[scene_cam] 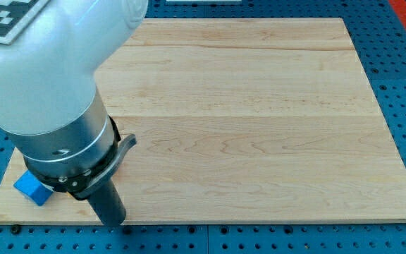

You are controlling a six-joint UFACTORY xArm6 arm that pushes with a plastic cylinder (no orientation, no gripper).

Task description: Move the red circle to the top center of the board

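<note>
Here, arm [55,85] low over the frame's lower left corner of the desk [259,120].
No gripper fitted, only a dark rod; my tip [113,223] at the bottom edge, just right of a blue block [32,189] half hidden under the arm; red circle nowhere visible, position impossible to tell; holding nothing.

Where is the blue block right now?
The blue block sits at the board's bottom-left corner in the camera view, left of my tip, partly under the arm.
</note>
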